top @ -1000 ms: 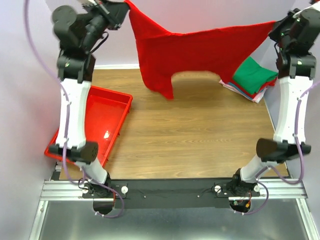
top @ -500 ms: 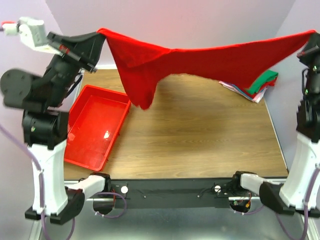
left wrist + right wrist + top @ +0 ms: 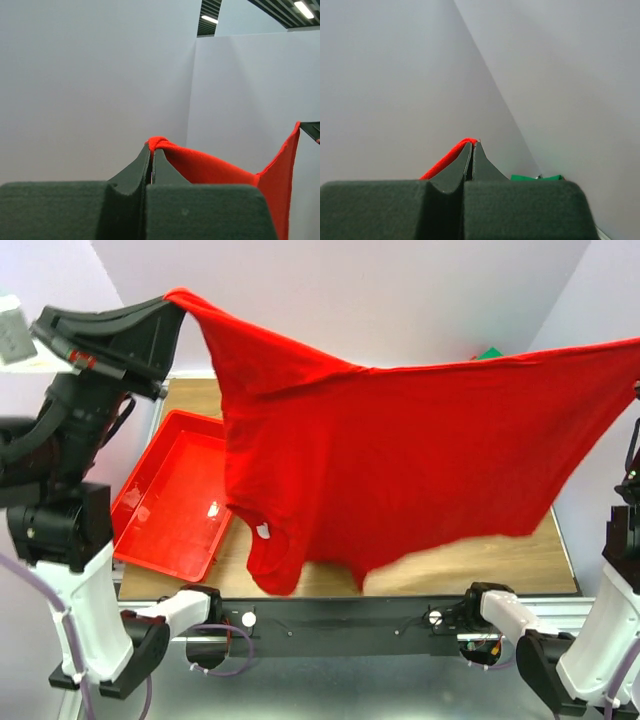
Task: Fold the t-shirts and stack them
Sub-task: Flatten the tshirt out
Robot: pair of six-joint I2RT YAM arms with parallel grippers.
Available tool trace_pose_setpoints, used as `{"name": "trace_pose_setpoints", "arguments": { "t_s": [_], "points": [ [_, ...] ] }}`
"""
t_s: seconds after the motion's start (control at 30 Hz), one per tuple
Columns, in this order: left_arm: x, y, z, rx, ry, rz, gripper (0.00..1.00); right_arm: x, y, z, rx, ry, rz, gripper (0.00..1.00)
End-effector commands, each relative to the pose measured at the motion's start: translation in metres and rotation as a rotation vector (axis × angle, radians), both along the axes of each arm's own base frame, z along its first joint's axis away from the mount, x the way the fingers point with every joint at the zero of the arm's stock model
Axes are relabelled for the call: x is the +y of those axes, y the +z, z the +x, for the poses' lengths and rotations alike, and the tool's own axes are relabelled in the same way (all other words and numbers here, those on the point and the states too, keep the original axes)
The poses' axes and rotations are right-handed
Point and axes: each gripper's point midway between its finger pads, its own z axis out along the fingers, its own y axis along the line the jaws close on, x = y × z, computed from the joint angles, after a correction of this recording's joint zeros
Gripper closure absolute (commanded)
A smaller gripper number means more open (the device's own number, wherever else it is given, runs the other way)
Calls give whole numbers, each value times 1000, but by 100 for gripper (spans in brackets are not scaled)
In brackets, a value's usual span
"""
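Observation:
A bright red t-shirt (image 3: 420,460) hangs spread out high over the table, its collar and small white neck tag (image 3: 262,530) at the lower left. My left gripper (image 3: 172,302) is shut on the shirt's upper left corner; in the left wrist view the left gripper (image 3: 151,149) pinches a bunched edge of the red cloth (image 3: 210,169). The right gripper sits past the right edge of the top view. In the right wrist view the right gripper (image 3: 473,144) is shut on a thin red hem (image 3: 445,160). A green folded t-shirt (image 3: 535,177) peeks out beyond it and over the red shirt's top edge (image 3: 490,353).
A red plastic tray (image 3: 165,495) lies on the left of the wooden table (image 3: 545,550). The hanging shirt hides most of the tabletop and most of the folded stack at the back right. The walls stand close on both sides.
Both arms have swung outward and lifted the red shirt up toward the camera. It went from a narrow draped band to a wide sheet that now hides the folded stack.

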Motion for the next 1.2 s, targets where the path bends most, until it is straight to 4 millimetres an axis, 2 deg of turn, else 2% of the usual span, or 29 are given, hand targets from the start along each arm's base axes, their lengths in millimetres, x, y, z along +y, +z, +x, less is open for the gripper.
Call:
{"name": "trace_pose_setpoints", "arguments": {
  "t_s": [0.0, 0.07, 0.13, 0.17, 0.2, 0.23, 0.27, 0.3, 0.33, 0.37, 0.4, 0.43, 0.47, 0.5, 0.53, 0.57, 0.6, 0.63, 0.67, 0.7, 0.77, 0.83, 0.87, 0.9, 1.03, 1.07, 1.1, 1.13, 1.17],
  "points": [
    [-15, -14, 42, 66, -50, 25, 100, -24, -17, 20, 68, -124, 40, 99],
    [-22, -28, 73, 107, -59, 39, 100, -32, -35, 38, 124, -158, 59, 99],
    [-32, -64, 124, 219, -73, 60, 100, -37, -57, 64, 192, -176, 74, 99],
    [-37, -76, 141, 252, -79, 69, 100, -41, -69, 75, 224, -188, 84, 99],
    [-42, -89, 160, 285, -80, 77, 100, -46, -97, 98, 300, -209, 99, 99],
    [-49, -116, 199, 349, -64, 95, 100, -49, -110, 111, 326, -220, 105, 99],
    [-61, -129, 216, 374, -76, 110, 100, -54, -147, 137, 420, -237, 111, 99],
    [-70, -144, 236, 409, -80, 123, 100, -55, -156, 142, 431, -241, 114, 99],
    [-79, -160, 255, 443, -91, 137, 100, -58, -185, 166, 498, -241, 116, 99],
    [-98, -191, 294, 509, -106, 160, 100, -59, -197, 180, 498, -237, 126, 99],
    [-104, -209, 314, 551, -98, 162, 100, -61, -242, 206, 595, -240, 128, 99],
    [-111, -225, 332, 581, -102, 172, 100, -63, -260, 218, 625, -239, 132, 99],
    [-122, -262, 369, 645, -86, 187, 100, -65, -277, 233, 635, -241, 149, 99],
    [-126, -279, 385, 675, -69, 186, 100, -68, -298, 244, 674, -244, 153, 99],
    [-130, -297, 399, 700, -68, 185, 95, -71, -339, 265, 758, -251, 154, 99],
    [-136, -329, 422, 742, -57, 186, 63, -73, -353, 277, 781, -239, 157, 96],
    [-138, -344, 430, 758, -52, 185, 45, -74, -369, 288, 817, -221, 155, 84],
    [-141, -356, 436, 775, -52, 183, 31, -73, -387, 299, 857, -200, 151, 44],
    [-144, -377, 442, 801, -53, 191, 12, -72, -408, 315, 900, -172, 144, 30],
    [-146, -380, 441, 799, -55, 195, 10, -71, -425, 325, 934, -152, 141, 19],
    [-151, -401, 435, 842, -60, 221, 9, -65, -430, 330, 948, -107, 130, 14],
    [-158, -407, 423, 849, -71, 250, 9, -61, -429, 329, 952, -82, 126, 10],
    [-160, -396, 413, 834, -80, 256, 9, -58, -429, 328, 953, -63, 123, 10],
    [-162, -416, 406, 879, -87, 277, 9, -56, -426, 322, 957, -53, 111, 9],
    [-169, -437, 366, 950, -88, 349, 9, -40, -418, 300, 965, 34, 98, 7],
    [-166, -433, 352, 969, -76, 363, 9, -34, -420, 294, 976, 63, 100, 7],
    [-170, -451, 338, 1015, -75, 401, 9, -24, -420, 290, 975, 123, 106, 6],
    [-166, -458, 332, 1045, -43, 411, 9, -16, -424, 279, 990, 160, 115, 6],
    [-161, -474, 314, 1119, -32, 435, 9, 0, -430, 272, 1007, 239, 138, 6]
  ]
}}
